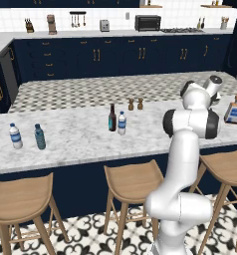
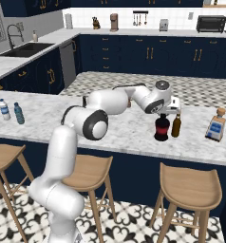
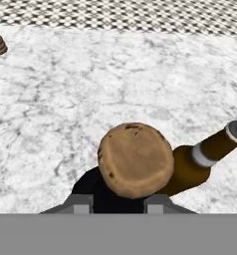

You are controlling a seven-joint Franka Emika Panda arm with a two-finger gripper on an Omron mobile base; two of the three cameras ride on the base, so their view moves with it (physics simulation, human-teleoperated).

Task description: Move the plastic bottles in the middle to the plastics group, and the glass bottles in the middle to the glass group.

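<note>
The fat round-bellied black bottle [image 2: 162, 129] with its red label stands upright on the marble worktop [image 2: 119, 133], long axis vertical, just beside the amber-brown beer bottle [image 2: 176, 126], which also stands upright with its neck pointing up. The gripper [image 2: 165, 111] sits directly over the black bottle at its top; in the hand view the bottle's tan cork stopper [image 3: 135, 160] lies between the two finger tips, seen end-on, with the black shoulder showing below it. Whether the fingers are pressing on the neck or standing slightly off it cannot be told. In that same view the beer bottle [image 3: 200, 158] appears at right, its capped end toward the upper right of the picture. The square clear flask [image 2: 215, 125] with blue label and tan stopper stands upright further right on the worktop, apart from the two dark bottles. Mid-worktop, the slim dark brown long-necked bottle [image 1: 112, 118] and the small clear water bottle [image 1: 122, 123] stand upright, touching or nearly so. Behind them stand two small brown shakers [image 1: 135, 104]. At the far left end, a clear plastic bottle [image 1: 15, 136] and a teal-tinted bottle [image 1: 39, 137] stand upright, near each other.
</note>
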